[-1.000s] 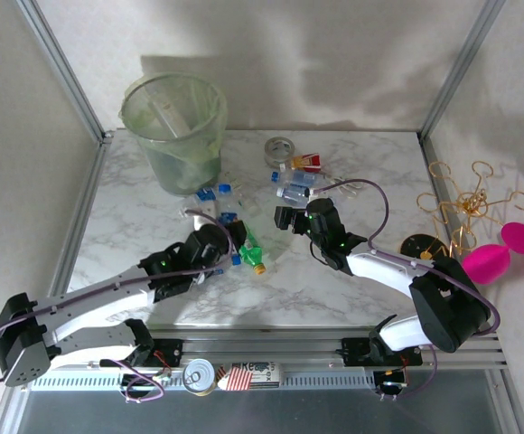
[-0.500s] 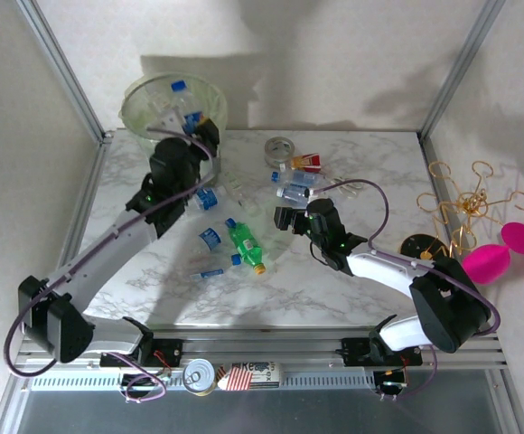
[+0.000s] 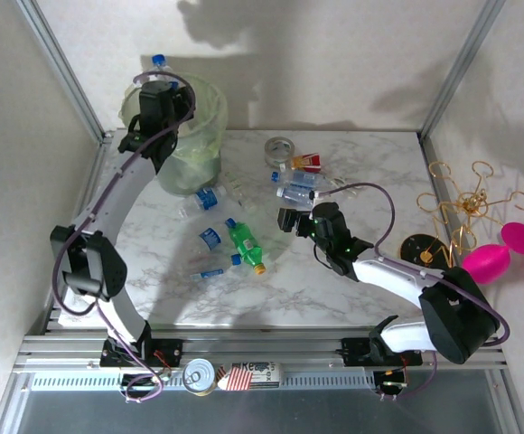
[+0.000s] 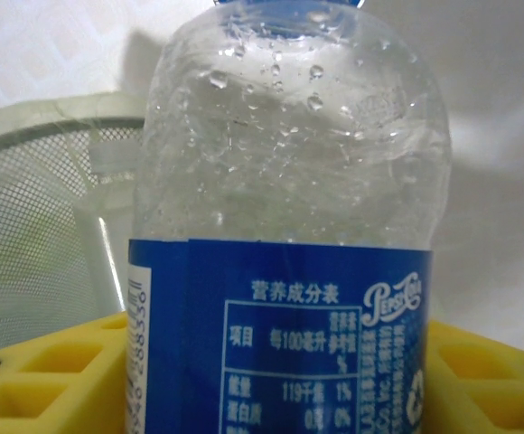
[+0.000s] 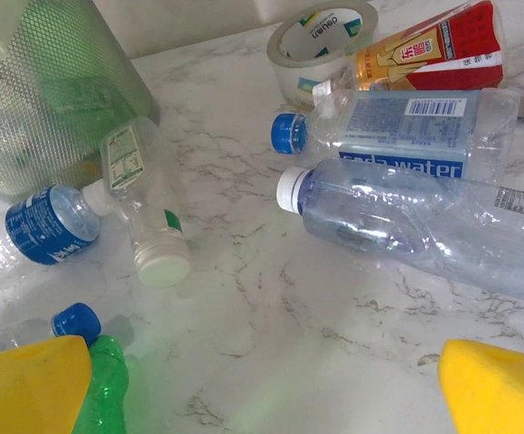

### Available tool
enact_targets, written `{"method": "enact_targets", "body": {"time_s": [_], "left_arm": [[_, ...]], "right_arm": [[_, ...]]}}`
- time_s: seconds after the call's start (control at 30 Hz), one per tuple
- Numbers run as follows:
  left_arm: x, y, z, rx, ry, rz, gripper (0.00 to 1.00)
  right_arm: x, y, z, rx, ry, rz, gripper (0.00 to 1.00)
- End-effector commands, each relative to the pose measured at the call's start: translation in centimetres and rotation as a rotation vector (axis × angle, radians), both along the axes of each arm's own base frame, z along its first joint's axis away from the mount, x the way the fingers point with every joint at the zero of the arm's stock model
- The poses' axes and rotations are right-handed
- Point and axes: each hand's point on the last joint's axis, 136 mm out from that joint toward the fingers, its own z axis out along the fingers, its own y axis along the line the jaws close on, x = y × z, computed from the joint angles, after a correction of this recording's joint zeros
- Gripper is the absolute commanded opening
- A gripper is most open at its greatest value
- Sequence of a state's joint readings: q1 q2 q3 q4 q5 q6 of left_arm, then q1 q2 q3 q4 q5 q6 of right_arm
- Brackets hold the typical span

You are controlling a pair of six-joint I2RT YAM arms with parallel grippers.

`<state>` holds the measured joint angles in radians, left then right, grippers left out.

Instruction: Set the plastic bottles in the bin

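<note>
Left gripper (image 3: 159,81) is raised at far left by the far rim of the bin (image 3: 203,136), clamped tight on a clear blue-label bottle (image 4: 285,226). Loose bottles (image 3: 210,237) lie mid-table, near side of the bin, green bottle (image 3: 244,244) among them. Right gripper (image 3: 286,220) sits low at centre, spread wide, holding nothing; more bottles (image 5: 407,208) lie just beyond it.

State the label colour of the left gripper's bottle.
Bottle label: blue with white print; best in left wrist view.
</note>
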<state>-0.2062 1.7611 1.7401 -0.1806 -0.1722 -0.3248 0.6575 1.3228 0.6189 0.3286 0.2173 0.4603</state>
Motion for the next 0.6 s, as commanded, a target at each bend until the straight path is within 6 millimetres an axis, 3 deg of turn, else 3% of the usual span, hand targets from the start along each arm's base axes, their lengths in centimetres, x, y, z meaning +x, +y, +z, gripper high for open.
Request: {"method": "enact_targets", "body": {"time_s": [0.0, 0.2, 0.3, 0.37, 0.57], "left_arm": [[0.3, -0.3, -2.0, 0.049, 0.123, -0.053, 0.50], [1.9, -0.6, -4.0, 0.060, 0.202, -0.061, 0.56], [2.2, -0.7, -3.8, 0.049, 0.198, -0.062, 0.71], [2.2, -0.8, -3.1, 0.042, 0.182, -0.064, 0.81], [0.5, -1.5, 1.1, 0.011, 0.089, -0.091, 0.87]], "right_arm": [[0.0, -1.0, 0.4, -0.010, -0.022, -0.033, 0.99], [-0.1, -1.1, 0.4, -0.010, -0.020, -0.036, 0.99], [-0.1, -1.3, 0.5, -0.013, -0.023, -0.040, 0.99], [-0.1, -1.3, 0.4, -0.016, -0.022, -0.041, 0.99], [0.2, -1.6, 0.2, -0.045, -0.019, -0.049, 0.99]]}}
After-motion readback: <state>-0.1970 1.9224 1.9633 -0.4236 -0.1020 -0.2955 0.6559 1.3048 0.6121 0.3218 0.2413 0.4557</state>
